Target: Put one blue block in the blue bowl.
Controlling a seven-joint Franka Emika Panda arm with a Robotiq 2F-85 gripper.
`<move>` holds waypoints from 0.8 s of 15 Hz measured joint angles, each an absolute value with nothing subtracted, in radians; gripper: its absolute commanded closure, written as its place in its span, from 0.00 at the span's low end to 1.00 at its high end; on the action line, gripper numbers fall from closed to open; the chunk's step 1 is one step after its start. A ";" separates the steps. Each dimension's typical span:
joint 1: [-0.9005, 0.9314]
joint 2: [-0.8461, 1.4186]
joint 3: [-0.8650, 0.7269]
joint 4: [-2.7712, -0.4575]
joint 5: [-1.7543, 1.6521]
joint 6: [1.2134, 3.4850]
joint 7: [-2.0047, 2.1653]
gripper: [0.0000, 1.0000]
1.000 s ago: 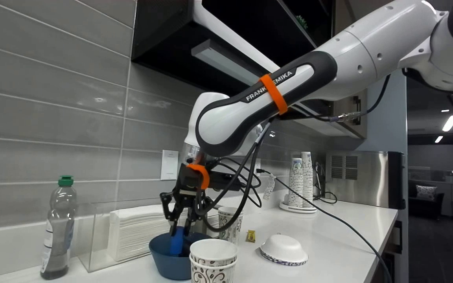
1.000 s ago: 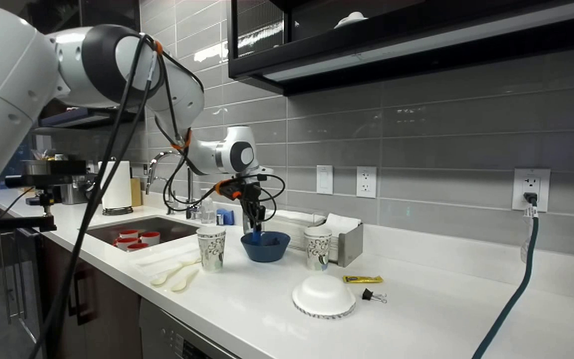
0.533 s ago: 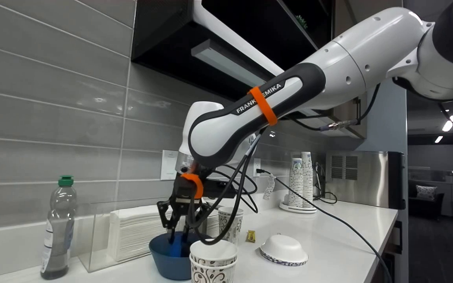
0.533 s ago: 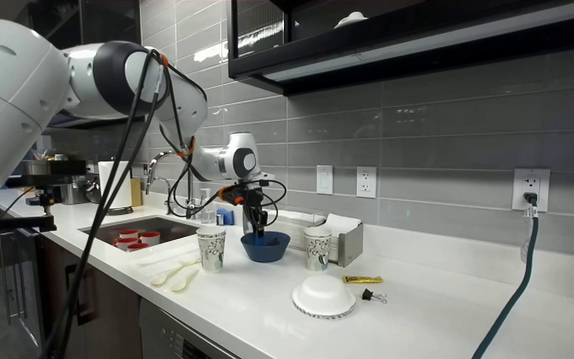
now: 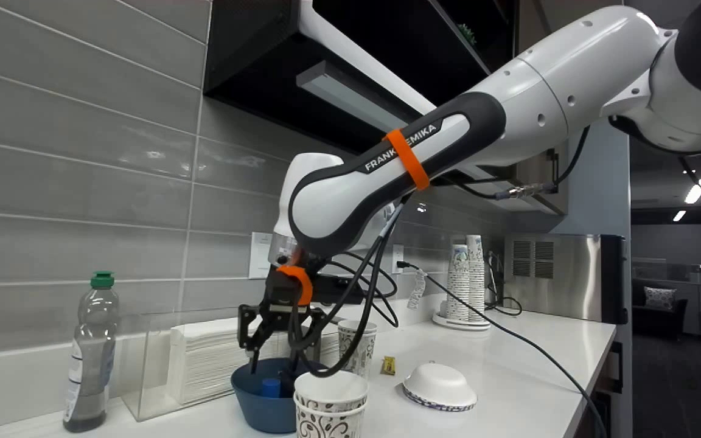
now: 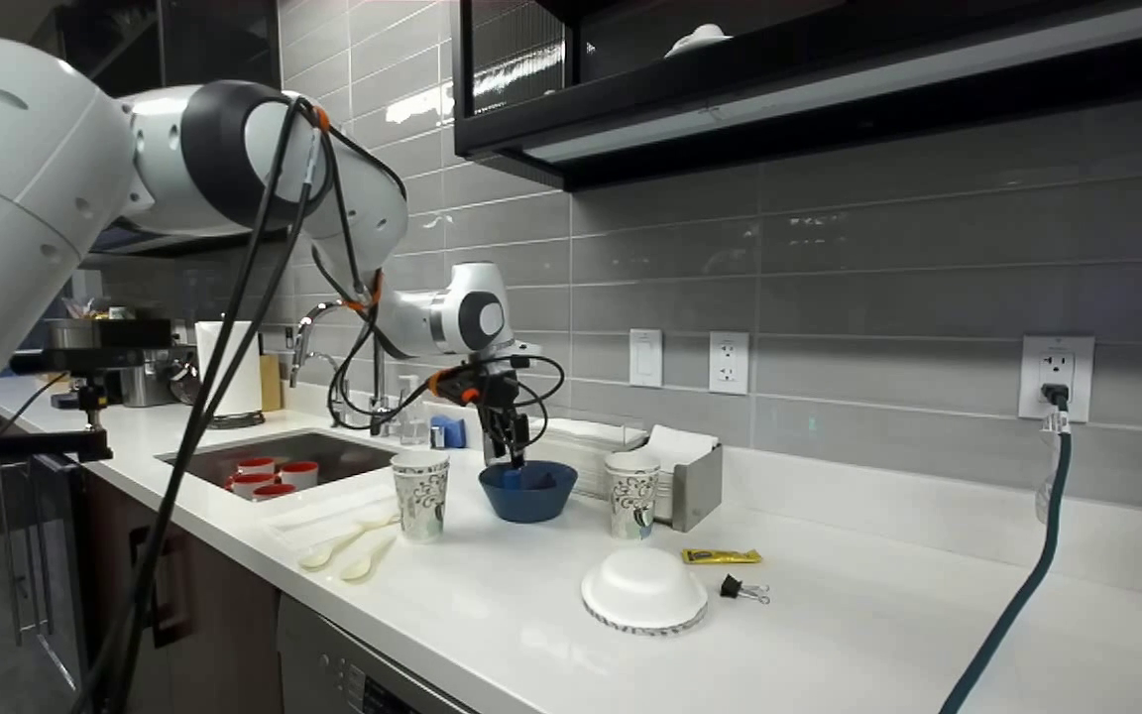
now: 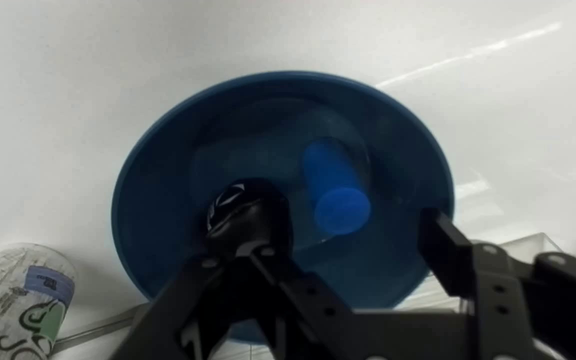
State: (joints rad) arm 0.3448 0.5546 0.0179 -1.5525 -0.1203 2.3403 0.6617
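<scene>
The blue block (image 5: 271, 387) stands inside the dark blue bowl (image 5: 259, 410), its top below the rim level in both exterior views. From above, the wrist view shows the block (image 7: 340, 200) well inside the bowl's wall (image 7: 248, 87), with nothing touching its sides. My gripper (image 7: 355, 220) is open over the bowl, one finger on each side of the block and apart from it. In an exterior view the gripper (image 5: 274, 366) reaches down to the rim. A dark glossy shape (image 7: 248, 210) lies beside the block, partly behind a finger; I cannot tell what it is.
Patterned cups (image 6: 421, 496) (image 6: 632, 496) flank the bowl. A napkin holder (image 6: 697, 488) stands behind it. An upside-down white dish (image 6: 643, 587), a yellow packet (image 6: 722, 555), a binder clip (image 6: 742, 588) and spoons (image 6: 333, 547) lie on the counter. A bottle (image 5: 90, 359) stands by the wall.
A second ago my gripper held the block upright over the bowl. It lowered with the block, then the fingers spread and came free. The block now sits lower, beside a dark shape in the bowl.
</scene>
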 measured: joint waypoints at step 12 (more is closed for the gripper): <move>0.188 0.205 0.100 -1.869 -0.004 2.298 0.221 0.00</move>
